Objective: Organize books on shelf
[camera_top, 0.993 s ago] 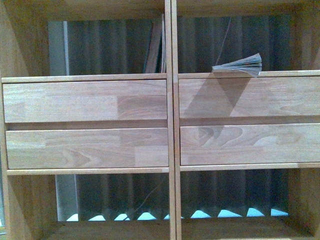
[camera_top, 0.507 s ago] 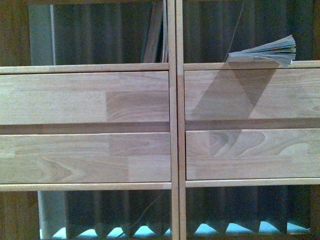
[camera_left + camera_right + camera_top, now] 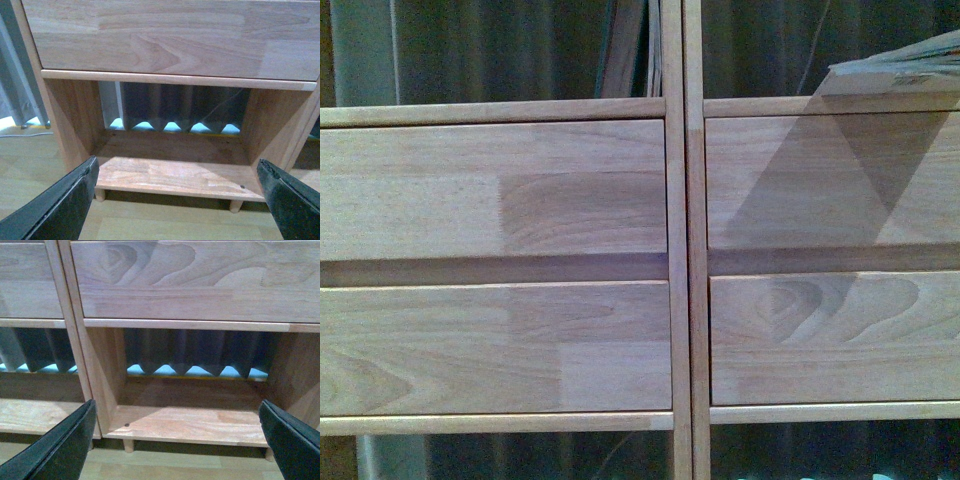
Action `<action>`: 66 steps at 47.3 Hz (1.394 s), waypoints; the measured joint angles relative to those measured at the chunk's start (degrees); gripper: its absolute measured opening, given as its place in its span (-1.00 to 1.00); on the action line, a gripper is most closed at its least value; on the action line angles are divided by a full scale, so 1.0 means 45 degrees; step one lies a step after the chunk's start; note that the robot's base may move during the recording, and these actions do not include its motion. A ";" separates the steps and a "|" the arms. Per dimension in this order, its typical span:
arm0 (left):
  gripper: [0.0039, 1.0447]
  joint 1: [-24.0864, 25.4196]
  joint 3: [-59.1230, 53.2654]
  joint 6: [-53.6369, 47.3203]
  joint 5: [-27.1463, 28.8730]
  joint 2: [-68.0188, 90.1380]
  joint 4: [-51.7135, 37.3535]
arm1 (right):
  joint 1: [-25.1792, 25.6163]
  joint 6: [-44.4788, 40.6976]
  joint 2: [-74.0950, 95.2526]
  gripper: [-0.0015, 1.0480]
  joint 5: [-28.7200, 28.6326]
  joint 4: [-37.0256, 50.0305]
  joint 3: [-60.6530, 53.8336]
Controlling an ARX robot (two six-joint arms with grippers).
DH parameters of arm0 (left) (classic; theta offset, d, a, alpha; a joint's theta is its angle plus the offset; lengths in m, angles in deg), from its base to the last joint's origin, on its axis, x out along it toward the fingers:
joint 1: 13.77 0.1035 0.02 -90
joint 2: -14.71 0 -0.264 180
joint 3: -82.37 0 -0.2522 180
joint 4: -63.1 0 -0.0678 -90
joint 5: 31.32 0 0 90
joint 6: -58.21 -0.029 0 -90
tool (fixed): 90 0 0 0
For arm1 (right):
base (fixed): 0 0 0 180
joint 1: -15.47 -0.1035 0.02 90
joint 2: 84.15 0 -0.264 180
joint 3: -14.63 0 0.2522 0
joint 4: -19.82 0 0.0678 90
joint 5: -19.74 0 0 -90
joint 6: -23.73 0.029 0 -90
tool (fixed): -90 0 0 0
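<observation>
We see the shelf (image 3: pixel 685 300) filling the front view, with its central upright running from twelve to six o'clock. Four drawer fronts (image 3: pixel 490 190) sit flush in two stacked pairs, one pair at nine o'clock and one at three o'clock. A dark pleated curtain (image 3: pixel 520 50) shows through the open-backed compartments at the top and bottom edges. In the left wrist view we look into the left bottom compartment (image 3: pixel 170 175), whose board lies bare. The left gripper (image 3: pixel 176 165) hangs in front of it with its jaws spread wide and nothing between them. In the right wrist view the right gripper (image 3: pixel 177 405) faces the right bottom compartment (image 3: pixel 190 422) in the same way, its jaws far apart and holding nothing. The leaning books (image 3: pixel 632 50) stand at twelve o'clock in the front view, tilted against the central upright in the upper left compartment. The flat book (image 3: pixel 910 65) lies at two o'clock on the ledge above the upper right drawer front. Its pages are fanned, and the frame edge cuts it off. Short round legs (image 3: pixel 100 194) carry the shelf just above the pale floor (image 3: pixel 35 165).
</observation>
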 joint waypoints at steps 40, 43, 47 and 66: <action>0.86 0.0000 0.0000 0.0000 -0.0005 0.0000 0.0000 | 0.0000 0.0000 0.0000 0.86 0.0005 0.0000 0.0000; 0.86 0.0000 0.0000 -0.0005 -0.0005 0.0000 0.0000 | 0.0000 0.0005 0.0000 0.86 0.0010 0.0000 0.0000; 0.86 0.0000 0.0000 -0.0005 -0.0005 0.0000 0.0000 | 0.0000 0.0000 0.0000 0.86 0.0005 0.0000 0.0000; 0.86 0.0000 0.0000 0.0000 -0.0010 0.0000 0.0000 | -0.0039 0.4153 0.7111 0.86 -0.2365 0.2429 0.3599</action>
